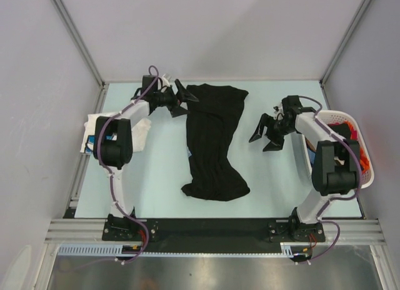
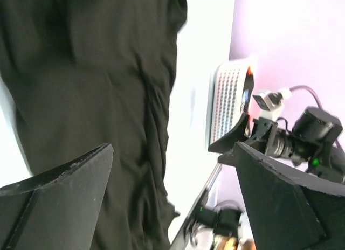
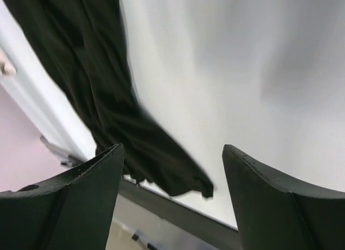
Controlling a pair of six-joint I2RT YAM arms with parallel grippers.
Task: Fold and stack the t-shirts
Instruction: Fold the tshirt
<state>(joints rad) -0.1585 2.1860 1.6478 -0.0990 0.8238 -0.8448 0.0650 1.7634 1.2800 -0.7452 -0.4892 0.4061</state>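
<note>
**1. Position of the work.** The black t-shirt (image 1: 212,140) lay on the table (image 1: 156,177) between your two arms, gathered into a long rumpled strip. Its near end was flared out to two corners. Its far end spread wider toward the back edge.

**2. Handling.** The deep lengthwise creases in the left wrist view (image 2: 97,72) suggested soft, light, limp cloth. You should have expected it to sag, drag and fold on itself if lifted at one point. The better hold would have been two corners of one edge, at the hem or the shoulders, where the layers looked thin. The thick bunched middle was a poor place to pinch.

**3. Tools and surroundings.**
- The right gripper (image 1: 265,140) hung over bare table just right of the shirt's middle, jaws spread wide and holding nothing (image 3: 172,150).
- Beside that arm, the basket (image 1: 365,171) held orange cloth (image 1: 351,130).
- At the left edge, a white t-shirt (image 1: 140,132) lay partly under the left arm.
- Farthest back, the left gripper (image 1: 186,99) sat at the black shirt's far left corner, jaws also wide and holding nothing (image 2: 172,153). No finger touched the cloth.

**4. Markings.** You could read no brand, label or writing. The black shirt showed a small blue and white patch at its left edge. The white one showed only a blue patch, too small to read.
</note>
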